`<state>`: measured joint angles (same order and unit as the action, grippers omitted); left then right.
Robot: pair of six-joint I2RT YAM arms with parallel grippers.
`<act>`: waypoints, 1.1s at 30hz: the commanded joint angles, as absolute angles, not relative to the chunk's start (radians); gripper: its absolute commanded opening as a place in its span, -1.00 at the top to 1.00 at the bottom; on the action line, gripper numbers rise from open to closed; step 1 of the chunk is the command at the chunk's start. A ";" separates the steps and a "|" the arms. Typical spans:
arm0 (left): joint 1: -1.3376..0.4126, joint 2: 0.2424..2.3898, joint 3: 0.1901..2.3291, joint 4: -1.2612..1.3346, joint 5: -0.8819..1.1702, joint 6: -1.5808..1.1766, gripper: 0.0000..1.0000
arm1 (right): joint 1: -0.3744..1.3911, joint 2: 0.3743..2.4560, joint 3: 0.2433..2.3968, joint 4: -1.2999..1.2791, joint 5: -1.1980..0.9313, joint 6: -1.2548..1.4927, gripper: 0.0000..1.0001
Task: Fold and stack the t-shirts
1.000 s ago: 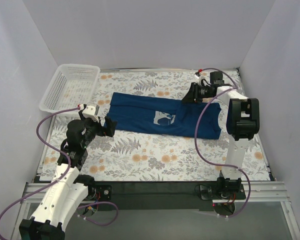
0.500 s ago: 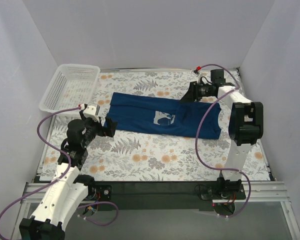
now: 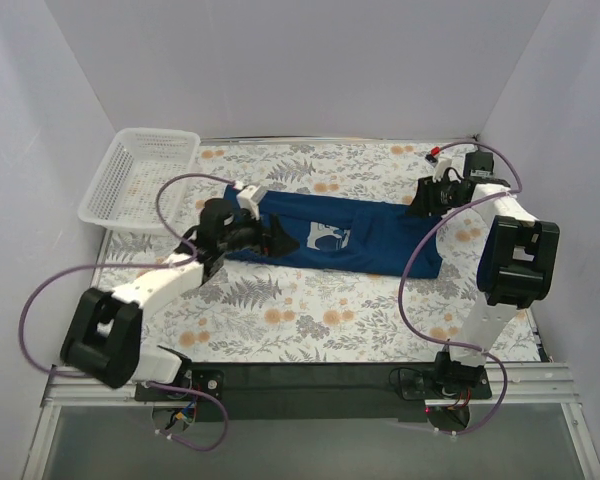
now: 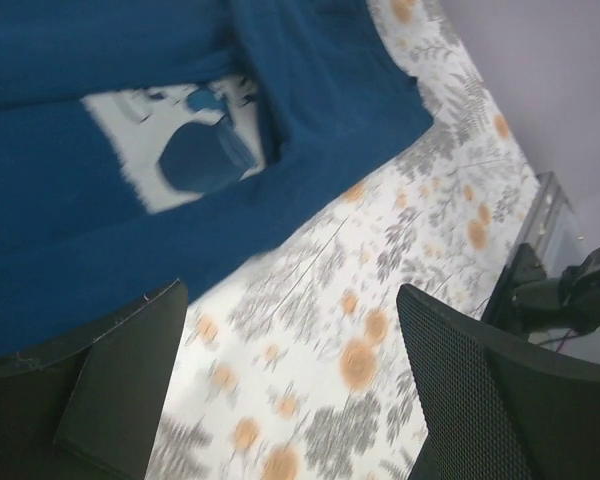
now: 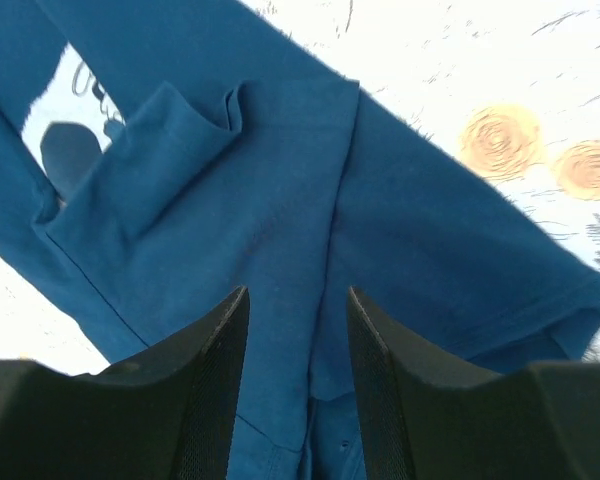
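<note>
A dark navy t-shirt [image 3: 360, 240] lies folded into a long band across the middle of the table, its pale chest graphic [image 3: 327, 238] facing up. My left gripper [image 3: 280, 238] is open and empty above the shirt's left part; in the left wrist view its fingers [image 4: 110, 390] frame the shirt's near edge [image 4: 130, 240] and the tablecloth. My right gripper [image 3: 420, 196] is open and empty over the shirt's far right part. In the right wrist view its fingers [image 5: 210, 380] hang above the folded cloth [image 5: 280, 230] and a sleeve.
A white lattice basket [image 3: 140, 175] stands at the far left corner. The table carries a floral cloth [image 3: 310, 310]. White walls close in the left, back and right sides. The arms' bases sit at the near edge.
My left arm has swung right from beside the shirt's left end to above the shirt near the graphic. My right gripper has moved right and drawn back toward the shirt's right end.
</note>
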<state>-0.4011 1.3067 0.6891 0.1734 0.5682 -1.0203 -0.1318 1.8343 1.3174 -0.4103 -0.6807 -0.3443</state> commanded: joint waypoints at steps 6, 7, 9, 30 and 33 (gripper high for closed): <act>-0.574 1.828 1.130 0.267 0.492 -1.193 -0.54 | -0.135 1.845 1.313 -0.454 -0.736 -0.407 0.16; -0.580 1.917 1.232 0.252 0.480 -1.198 -0.53 | -0.138 1.845 1.312 -0.454 -0.738 -0.405 0.16; -0.595 2.009 1.326 0.192 0.468 -1.209 -0.50 | -0.149 1.848 1.309 -0.454 -0.747 -0.403 0.16; -0.657 2.408 1.874 -0.035 0.417 -1.181 0.17 | -0.179 1.862 1.281 -0.454 -0.815 -0.405 0.18; -0.657 2.421 1.894 -0.051 0.417 -1.181 0.36 | -0.181 1.862 1.282 -0.454 -0.818 -0.405 0.19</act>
<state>-0.6510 2.4176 1.8465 -0.0257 0.4107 -1.1866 -0.1719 1.8641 1.2919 -0.4500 -0.7883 -0.3939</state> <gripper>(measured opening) 0.344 0.411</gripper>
